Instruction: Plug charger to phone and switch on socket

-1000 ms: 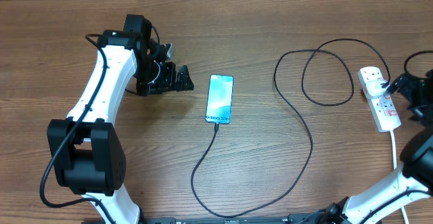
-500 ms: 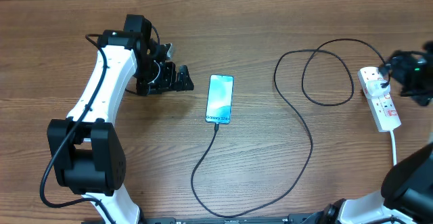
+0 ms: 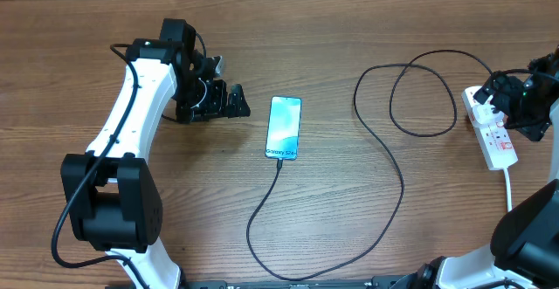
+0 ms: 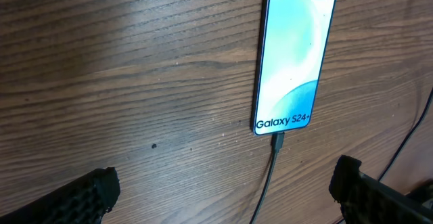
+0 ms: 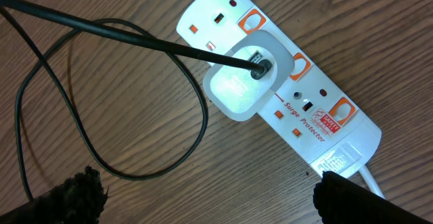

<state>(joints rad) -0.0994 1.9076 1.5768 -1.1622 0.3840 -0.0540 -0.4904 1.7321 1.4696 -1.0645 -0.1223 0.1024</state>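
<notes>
The phone (image 3: 284, 127) lies flat mid-table with its blue-teal screen up, and "Galaxy" text shows at its near end (image 4: 294, 55). The charger's thin black cable (image 3: 397, 175) has its tip in the phone's near end (image 4: 277, 143). It loops across the wood to a white adapter (image 5: 247, 85) seated in the socket (image 3: 491, 132). My left gripper (image 3: 240, 101) hovers open left of the phone, holding nothing (image 4: 223, 183). My right gripper (image 3: 500, 101) hovers open over the socket (image 5: 284, 82), fingers wide and empty (image 5: 210, 187).
The socket's thick white lead (image 3: 509, 184) runs toward the near right table edge. Black cable loops (image 5: 169, 143) lie just left of the socket. My left arm (image 3: 131, 123) stretches along the table's left side.
My right gripper has swung in from the right edge to above the socket's adapter end. The left arm, phone and cable have not moved.
</notes>
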